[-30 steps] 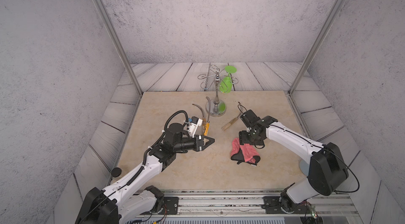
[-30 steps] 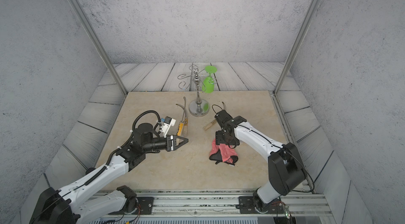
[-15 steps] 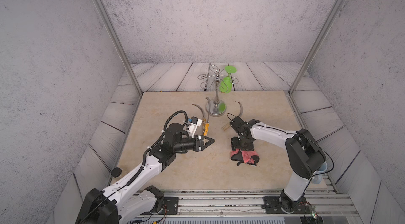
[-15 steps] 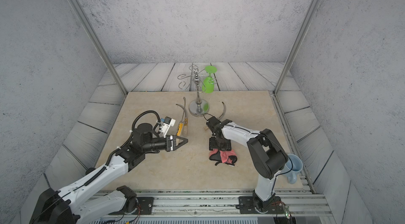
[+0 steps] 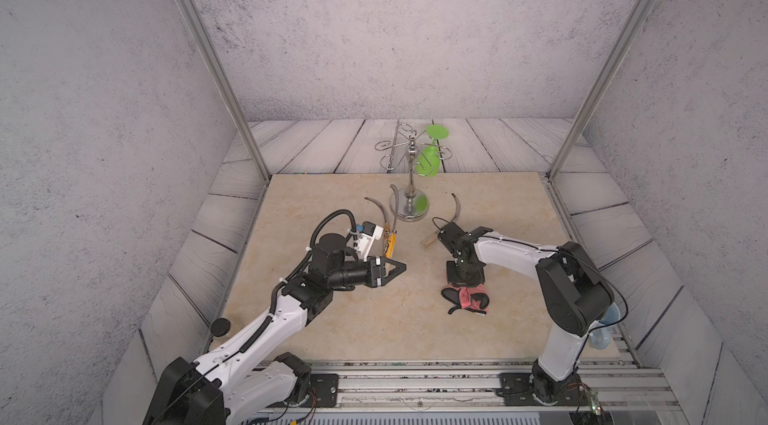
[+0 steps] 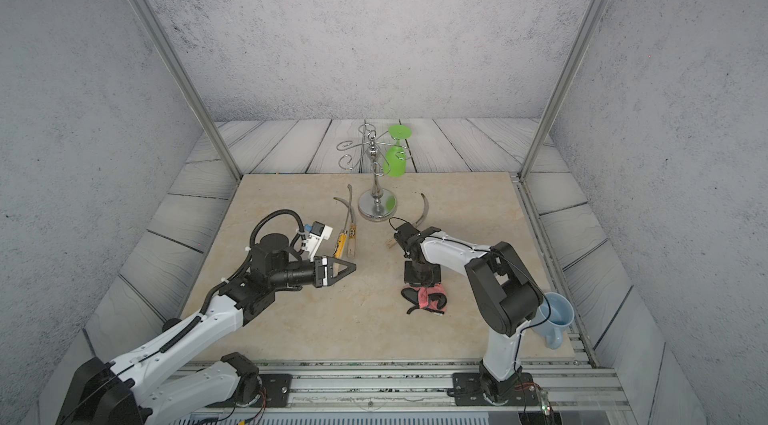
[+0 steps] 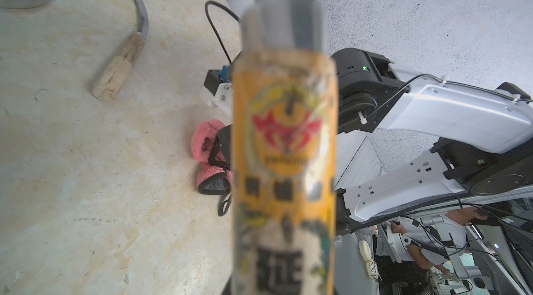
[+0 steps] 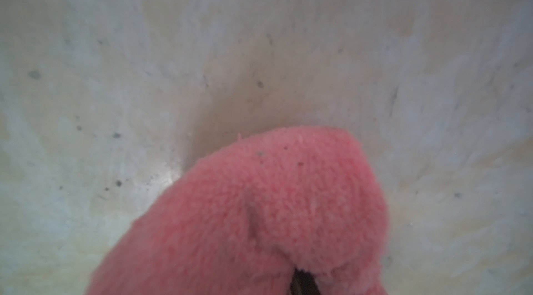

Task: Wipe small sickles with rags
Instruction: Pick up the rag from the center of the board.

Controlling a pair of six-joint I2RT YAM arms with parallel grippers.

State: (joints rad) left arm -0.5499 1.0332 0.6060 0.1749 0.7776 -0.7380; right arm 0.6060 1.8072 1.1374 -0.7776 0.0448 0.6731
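Observation:
The pink rag [image 5: 471, 298] lies bunched on the beige tabletop [image 5: 332, 331], right of centre. My right gripper [image 5: 464, 289] points straight down into it and is closing on its pink terry. In the right wrist view the rag [image 8: 288, 192] bulges out and hides the jaws. Two labelled small sickles [image 5: 390, 238] are side by side left of the stand. A third sickle [image 5: 456, 207] lies right of it, its handle partly under my right arm. My left gripper [image 5: 400, 267] is shut on the handle of one of the pair. In the left wrist view a blurred labelled sickle handle [image 7: 284, 163] hides the fingers.
A chrome wire-armed stand [image 5: 409, 194] stands at the back centre, and a green goblet [image 5: 430, 157] hangs upside down from it. A pale blue cup [image 6: 555, 319] sits at the front right edge beside my right arm's base. Metal posts and grey walls enclose the table.
My right arm folded in and its gripper came down on the rag and is closing, bunching it smaller. The third sickle's blade is now uncovered. The left arm has not moved.

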